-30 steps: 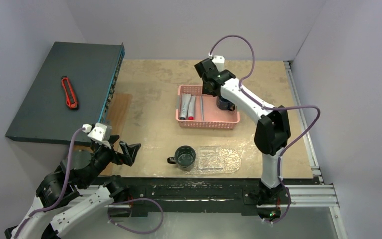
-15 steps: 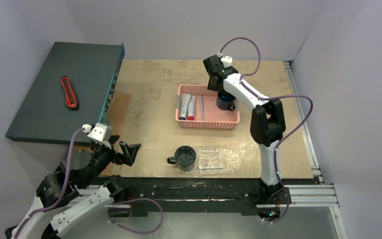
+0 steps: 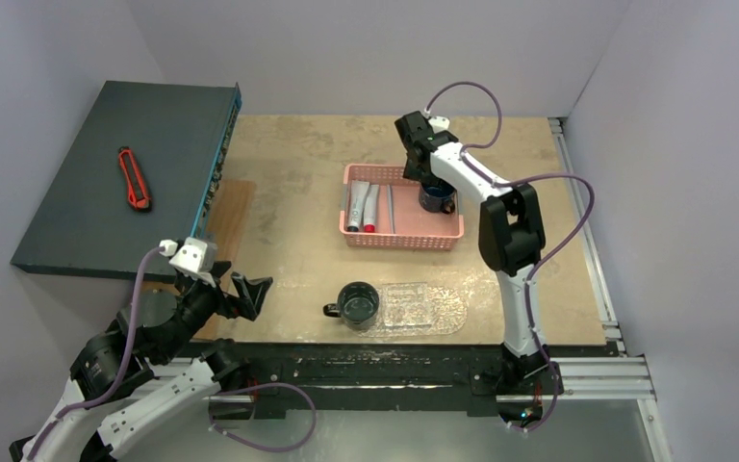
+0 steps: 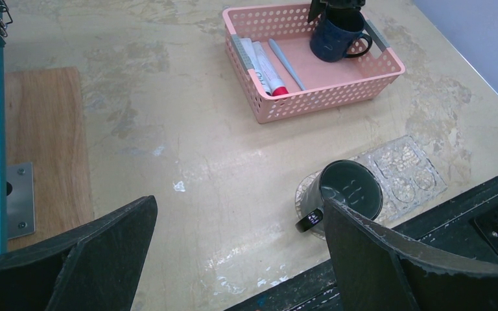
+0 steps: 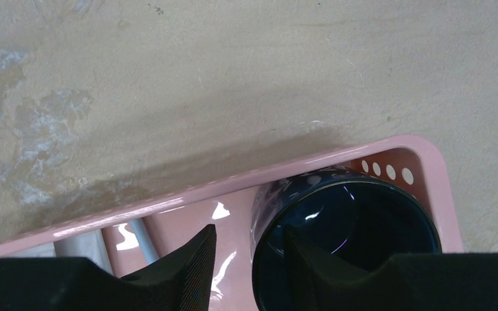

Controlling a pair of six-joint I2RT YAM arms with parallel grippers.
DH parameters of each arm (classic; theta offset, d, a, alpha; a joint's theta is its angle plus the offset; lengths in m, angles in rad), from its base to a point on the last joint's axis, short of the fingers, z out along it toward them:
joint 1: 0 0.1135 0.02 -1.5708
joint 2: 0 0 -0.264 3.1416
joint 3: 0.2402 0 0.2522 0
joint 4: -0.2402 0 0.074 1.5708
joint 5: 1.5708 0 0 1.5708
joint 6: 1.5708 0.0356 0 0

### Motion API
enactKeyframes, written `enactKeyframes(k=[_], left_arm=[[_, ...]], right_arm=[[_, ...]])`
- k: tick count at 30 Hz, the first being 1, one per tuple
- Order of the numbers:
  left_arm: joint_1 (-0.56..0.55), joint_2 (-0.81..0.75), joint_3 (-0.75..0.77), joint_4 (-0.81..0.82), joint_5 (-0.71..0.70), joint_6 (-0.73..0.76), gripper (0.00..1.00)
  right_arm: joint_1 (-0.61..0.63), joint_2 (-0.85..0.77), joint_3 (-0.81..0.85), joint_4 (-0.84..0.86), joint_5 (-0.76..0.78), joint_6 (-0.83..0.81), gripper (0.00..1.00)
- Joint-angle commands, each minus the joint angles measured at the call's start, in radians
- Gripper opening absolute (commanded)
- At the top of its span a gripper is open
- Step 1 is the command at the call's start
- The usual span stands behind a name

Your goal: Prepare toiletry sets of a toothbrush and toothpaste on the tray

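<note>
The right fingers (image 5: 181, 269) stood apart astride the wall of the blue mug (image 5: 350, 227) in the basket (image 5: 188, 194); the left fingers (image 4: 97, 259) hung wide apart; the green mug (image 4: 350, 188) stood on the tray (image 4: 408, 162)

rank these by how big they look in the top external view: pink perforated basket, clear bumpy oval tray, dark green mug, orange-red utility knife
1. pink perforated basket
2. clear bumpy oval tray
3. dark green mug and orange-red utility knife: unranked, knife longer, mug wider
</note>
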Motion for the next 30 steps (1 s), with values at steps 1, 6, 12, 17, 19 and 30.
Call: enactKeyframes(k=[1,6,12,17,19,30], left_arm=[[0.014,0.008,0.002,0.000,-0.089,0.018,1.00],[0.016,0.013,0.001,0.002,-0.089,0.021,1.00],[0.019,0.016,0.001,0.003,-0.089,0.021,1.00],[0.020,0.017,0.001,0.003,-0.088,0.021,1.00],[0.021,0.016,0.001,0.001,-0.089,0.021,1.00],[0.023,0.001,0.003,-0.002,-0.090,0.020,1.00]], right_arm=[[-0.010,0.008,0.043,0.022,-0.015,0.020,0.42],[-0.013,0.015,0.032,0.026,-0.025,0.009,0.35],[-0.018,0.014,0.024,0.034,-0.041,-0.016,0.19],[-0.020,0.002,0.019,0.036,-0.052,-0.043,0.00],[-0.020,-0.013,0.009,0.044,-0.060,-0.051,0.00],[-0.019,-0.164,-0.036,0.110,-0.074,-0.130,0.00]])
